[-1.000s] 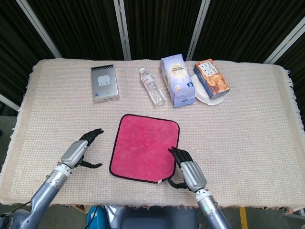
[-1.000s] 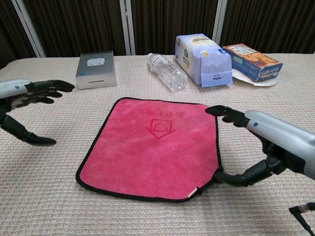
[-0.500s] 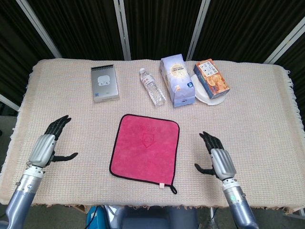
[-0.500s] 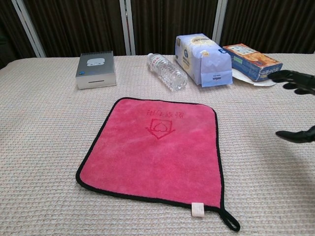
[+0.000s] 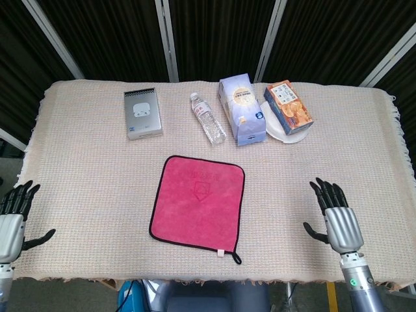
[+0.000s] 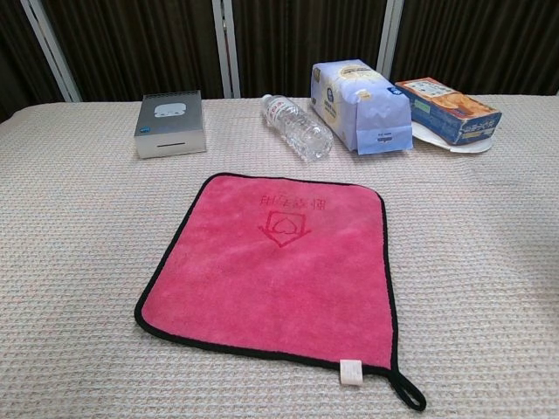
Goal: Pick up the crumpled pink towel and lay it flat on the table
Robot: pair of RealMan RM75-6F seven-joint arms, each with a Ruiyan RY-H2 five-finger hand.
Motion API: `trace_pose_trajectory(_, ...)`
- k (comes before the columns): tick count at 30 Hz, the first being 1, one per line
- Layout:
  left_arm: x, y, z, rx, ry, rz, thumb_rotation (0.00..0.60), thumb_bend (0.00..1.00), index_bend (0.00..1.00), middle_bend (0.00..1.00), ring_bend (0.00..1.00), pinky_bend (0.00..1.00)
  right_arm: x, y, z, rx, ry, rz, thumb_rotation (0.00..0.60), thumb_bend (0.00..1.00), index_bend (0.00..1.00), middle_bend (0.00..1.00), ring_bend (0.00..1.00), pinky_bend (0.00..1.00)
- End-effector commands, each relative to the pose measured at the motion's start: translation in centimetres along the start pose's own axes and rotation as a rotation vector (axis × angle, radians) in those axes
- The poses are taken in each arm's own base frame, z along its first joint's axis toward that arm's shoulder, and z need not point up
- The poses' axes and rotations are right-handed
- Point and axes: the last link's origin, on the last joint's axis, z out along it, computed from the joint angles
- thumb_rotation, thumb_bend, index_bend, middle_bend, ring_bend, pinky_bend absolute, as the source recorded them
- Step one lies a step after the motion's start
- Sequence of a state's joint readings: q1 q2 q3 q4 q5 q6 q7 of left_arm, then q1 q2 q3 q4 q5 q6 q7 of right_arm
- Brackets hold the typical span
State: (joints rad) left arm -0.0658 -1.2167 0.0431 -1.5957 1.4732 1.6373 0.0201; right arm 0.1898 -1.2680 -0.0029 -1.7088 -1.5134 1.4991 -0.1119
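The pink towel (image 5: 197,201) with black trim lies spread flat on the table's cream cloth (image 5: 97,169), its hanging loop at the near right corner. The chest view shows the towel (image 6: 275,262) flat too, with no hand in frame. My left hand (image 5: 13,218) hovers at the table's near left edge, fingers apart, holding nothing. My right hand (image 5: 338,218) is at the near right, well clear of the towel, fingers spread and empty.
Along the far side stand a grey box (image 5: 143,114), a lying water bottle (image 5: 207,117), a pale blue pack (image 5: 240,108) and an orange carton (image 5: 288,106) on a white plate (image 5: 281,133).
Both hands have drawn outward from the towel, the left to the near left edge, the right to the near right. The towel's near right corner, turned up before, now lies flat.
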Motion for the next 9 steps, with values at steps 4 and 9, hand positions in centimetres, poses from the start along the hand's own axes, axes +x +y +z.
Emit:
trace_pose_trajectory(4,0.3,-2.1,-2.1,0.052,0.033,-0.005,0.600,0.03,0.01,0.00,0.00,0.00,0.3,1.1,-2.4,-0.038,-0.001,-0.010,0.600,0.25,0.00,0.00,0.00,0.00)
trace_pose_trajectory(9,0.6,-3.2,-1.9,0.069,0.065,0.018,0.600,0.03,0.01,0.00,0.00,0.00,0.2,1.8,-2.5,-0.065,-0.012,-0.009,0.600,0.26,0.00,0.00,0.00,0.00)
